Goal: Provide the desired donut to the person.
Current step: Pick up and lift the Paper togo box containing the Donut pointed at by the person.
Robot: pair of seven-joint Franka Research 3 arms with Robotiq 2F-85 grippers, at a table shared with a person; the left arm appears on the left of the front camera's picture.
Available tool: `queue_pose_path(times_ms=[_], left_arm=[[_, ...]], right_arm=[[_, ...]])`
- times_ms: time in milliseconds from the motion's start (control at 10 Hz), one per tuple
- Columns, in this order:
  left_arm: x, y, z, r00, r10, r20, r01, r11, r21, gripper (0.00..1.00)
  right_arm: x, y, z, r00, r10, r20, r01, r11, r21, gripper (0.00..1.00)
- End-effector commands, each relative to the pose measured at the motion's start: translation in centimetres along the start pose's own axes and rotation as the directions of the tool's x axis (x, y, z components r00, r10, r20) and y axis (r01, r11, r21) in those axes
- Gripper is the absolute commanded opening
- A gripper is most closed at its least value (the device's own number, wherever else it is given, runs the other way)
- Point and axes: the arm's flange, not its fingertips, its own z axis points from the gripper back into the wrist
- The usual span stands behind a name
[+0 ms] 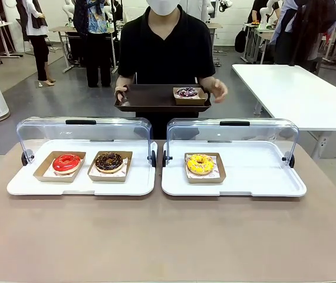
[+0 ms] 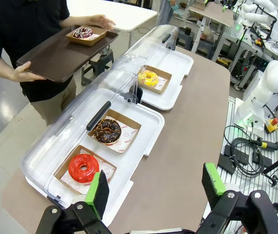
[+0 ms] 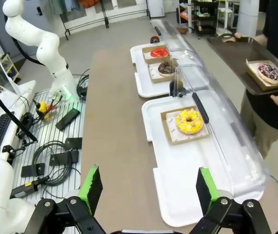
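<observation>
Looking from the left, I see my left pincer (image 2: 156,183) hanging wide open with nothing between its green pads, high above the near corner of the tan bench (image 1: 168,236). Below it lies the left white plastic display tray (image 1: 79,190), its clear domed lid (image 1: 79,130) tipped back on its hinges, so I judge the donuts are left open to a reach from my side. In it a red-glazed ring donut (image 1: 66,163) and a chocolate donut with sprinkles (image 1: 109,161) sit side by side, each in its own brown card boat that gives a pincer an edge to take.

At the far side, in the middle, the person in the black shirt (image 1: 167,50) holds a dark brown serving tray (image 1: 147,97) level with both hands. A purple-iced donut (image 1: 187,92) in a card boat rests on it near its right end. I can't yet tell which donut is wanted.

The right white display tray (image 1: 256,177), lid also back, carries a yellow sprinkled donut (image 1: 200,164) on its left half; the right half is bare. My right pincer (image 3: 148,187) is spread open, empty, above the near bench edge.
</observation>
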Motion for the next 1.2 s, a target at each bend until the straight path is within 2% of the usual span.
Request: queue_pose_path(times_ms=[0,1100], left_arm=[[0.05,-0.13,0.18,1.000,0.001,0.007,-0.001,1.000,-0.006,1.00],[0.05,-0.13,0.18,1.000,0.001,0.007,-0.001,1.000,-0.006,1.00]], right_arm=[[-0.02,0.05,0.19,1.000,-0.001,0.001,0.001,1.000,-0.002,1.00],[-0.02,0.05,0.19,1.000,-0.001,0.001,0.001,1.000,-0.002,1.00]])
